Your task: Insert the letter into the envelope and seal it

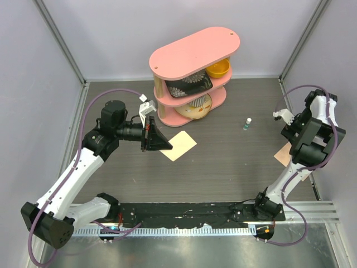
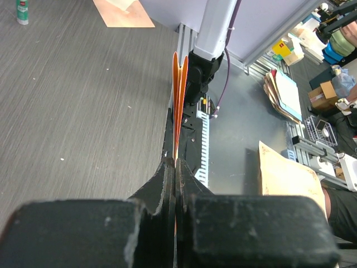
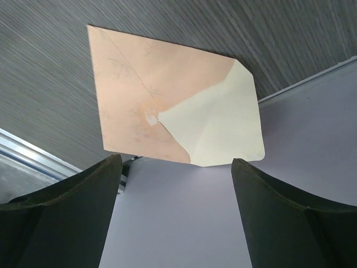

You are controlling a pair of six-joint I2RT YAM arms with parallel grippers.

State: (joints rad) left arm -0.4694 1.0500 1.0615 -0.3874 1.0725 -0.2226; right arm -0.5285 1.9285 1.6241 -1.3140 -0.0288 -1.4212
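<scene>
Left claw (image 1: 168, 147) clamped on the letter (image 1: 181, 145), right claw (image 3: 175, 162) open over the envelope (image 3: 139, 89).
Top view: letter sits near the middle of the surface (image 1: 223, 173), and the left claw grips its 9 o'clock corner. In the left wrist view the fingers (image 2: 162, 184) are pressed together on a thin two-leaf sheet seen edge-on, which looks orange. The envelope is at the 3 o'clock edge of the surface by the wall (image 3: 184, 223), with its cream flap (image 3: 217, 125) folded open. Right claw hangs above it, fingers wide apart, touching nothing. A pink shelf (image 1: 192, 53) stands at 12 o'clock. A small bottle (image 1: 247, 124) stands toward 2 o'clock, well apart from both papers.
</scene>
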